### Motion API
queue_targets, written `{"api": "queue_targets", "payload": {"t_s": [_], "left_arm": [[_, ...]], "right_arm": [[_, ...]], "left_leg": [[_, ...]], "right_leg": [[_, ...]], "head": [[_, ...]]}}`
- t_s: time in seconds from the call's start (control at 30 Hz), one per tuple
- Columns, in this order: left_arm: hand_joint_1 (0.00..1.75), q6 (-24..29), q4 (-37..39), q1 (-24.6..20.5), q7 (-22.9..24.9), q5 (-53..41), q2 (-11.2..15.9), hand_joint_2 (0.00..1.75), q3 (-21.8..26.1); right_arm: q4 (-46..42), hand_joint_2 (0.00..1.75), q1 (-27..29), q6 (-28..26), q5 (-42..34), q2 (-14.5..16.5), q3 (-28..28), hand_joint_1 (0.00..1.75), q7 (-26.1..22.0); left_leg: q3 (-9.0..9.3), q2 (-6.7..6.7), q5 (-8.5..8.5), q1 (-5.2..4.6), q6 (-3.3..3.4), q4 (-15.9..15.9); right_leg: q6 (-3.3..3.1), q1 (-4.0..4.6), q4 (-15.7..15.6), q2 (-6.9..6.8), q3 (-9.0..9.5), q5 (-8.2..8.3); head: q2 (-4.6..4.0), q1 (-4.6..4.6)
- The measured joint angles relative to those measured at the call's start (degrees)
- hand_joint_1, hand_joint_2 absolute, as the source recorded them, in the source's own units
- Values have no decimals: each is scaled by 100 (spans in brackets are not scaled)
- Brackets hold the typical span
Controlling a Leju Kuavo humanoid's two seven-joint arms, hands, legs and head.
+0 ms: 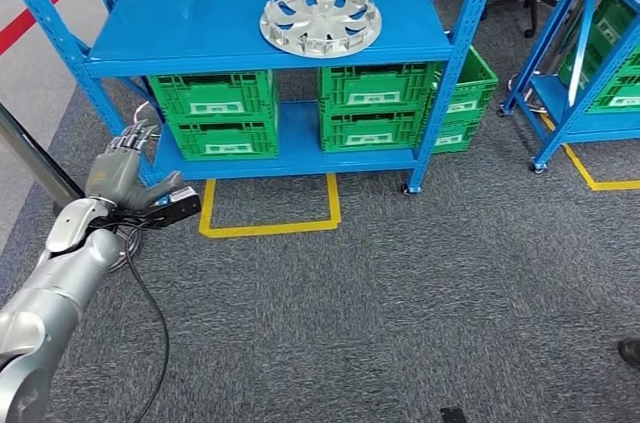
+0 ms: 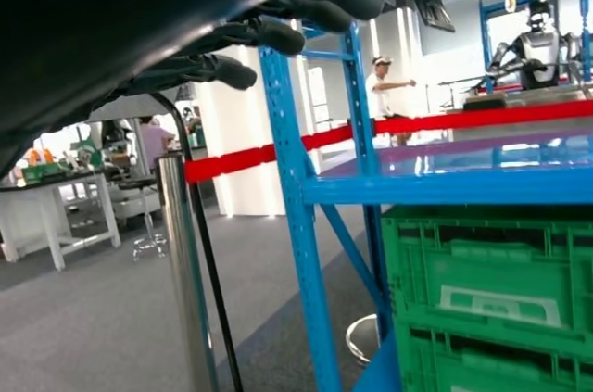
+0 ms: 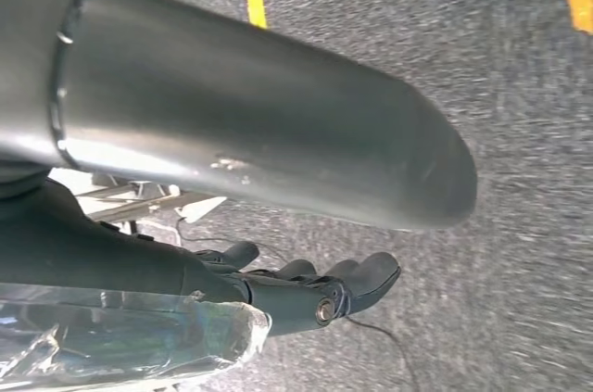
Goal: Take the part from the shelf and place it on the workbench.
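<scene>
The part, a silver wheel cover, lies flat on the top board of the blue shelf, toward its right half, untouched. My left hand is raised low at the shelf's left end, fingers spread and holding nothing, well apart from the part. In the right wrist view my right hand hangs over the carpet, fingers extended and apart, empty.

Risks as I judge them:
- Left hand sits just beside the blue upright and a steel stanchion post; swinging up toward the top board could clip either one.
- A black cable hangs from the left wrist beside the arm; stepping closer could snag it.
- The part is wide, thin and flat on the board. A one-hand pinch at the rim could let it tilt and slide off; I'd want both hands, and the right one is far from it.
- Green crates below stick out near the shelf front, so a low reach could bump them.
- Can't see the counter, so the carry route is unknown.
</scene>
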Motion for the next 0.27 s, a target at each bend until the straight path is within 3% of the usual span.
{"api": "queue_targets", "payload": {"t_s": [0.07, 0.13, 0.17, 0.27], "left_arm": [[0, 6, 5, -10, 2, -7, 1, 0, 0], [0, 12, 7, -16, 2, -11, -1, 0, -1], [0, 16, 8, -24, 2, -12, -3, 0, -2], [0, 20, 15, -27, 4, -9, 5, 0, -4]], "right_arm": [[0, 0, 1, -2, -1, 0, 0, 0, 0], [0, 0, 4, -3, -2, -1, 0, 0, 0], [0, 0, -3, -4, -2, -1, 0, 0, 0], [0, 0, -23, -9, -3, -1, 0, 0, -1]], "left_leg": [[90, -3, -47, 4, -68, 23], [139, 1, -49, 15, -120, 170], [63, 3, -61, 23, -144, 364], [-457, 9, -247, 68, -223, 1209]], "right_leg": [[-63, 20, -127, 4, 123, -110], [-126, -1, -192, 9, 297, -68], [-152, -14, -199, 9, 403, -73], [-187, -33, -212, 20, 578, -176]], "head": [[0, 2], [0, -1], [-1, -10], [-2, -34]]}}
